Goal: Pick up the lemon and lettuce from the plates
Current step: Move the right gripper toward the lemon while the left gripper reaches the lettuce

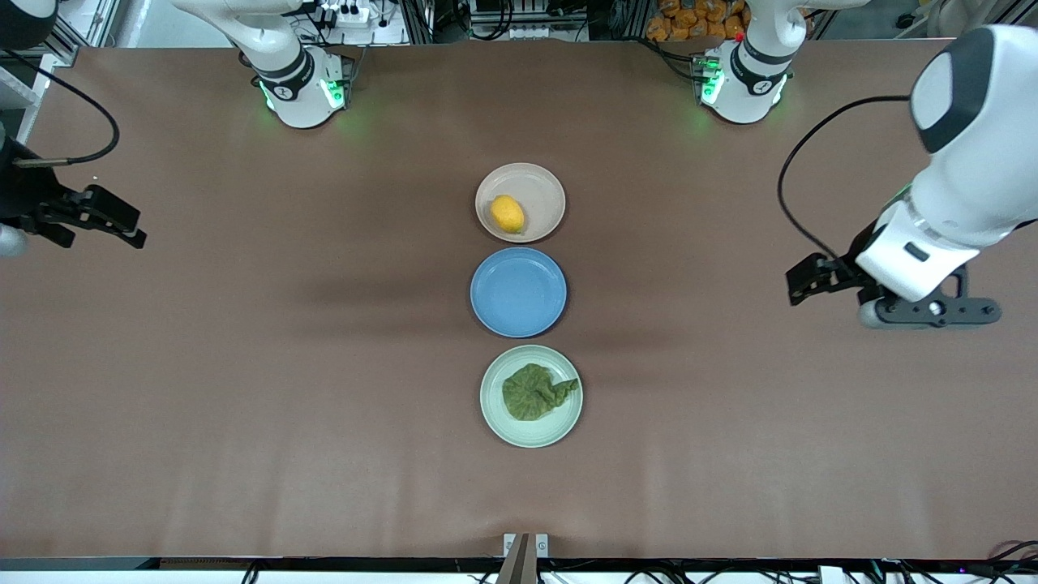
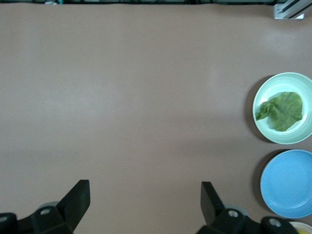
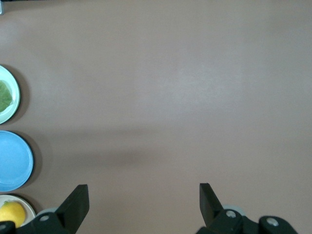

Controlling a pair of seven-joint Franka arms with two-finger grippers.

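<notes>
**A:** Where were the two claws?

**B:** The left claw [image 2: 145, 202] hung in the air over bare table near the left arm's end, its fingers [image 2: 75, 201] spread wide apart with nothing between them. The right claw [image 3: 144, 204] hung over the right arm's end of the table, its fingers [image 3: 74, 202] just as wide apart and empty. Both arms were moving, folded out to their own ends, well apart from the plates.

**A:** And the plates?

**B:** Three stood in a line across the middle of the table, running from the edge where the bases stand toward the front camera's edge. The beige-pink plate [image 1: 539, 182] was the one nearest the bases' edge, and the lemon [image 1: 508, 213] lay on it, toward the right arm's side of the plate. The blue plate [image 1: 519, 292] came next, just beside it, holding nothing. The mint green plate [image 1: 495, 410] was nearest the front camera's edge, and the lettuce [image 1: 535, 392] lay crumpled in its middle, one ragged tip reaching the rim toward the left arm's end.

**A:** Anything between the claws and the plates?

**B:** Only the brown table [image 1: 243, 389]. A black cable [image 1: 799, 195] looped off the left arm above it.
</notes>
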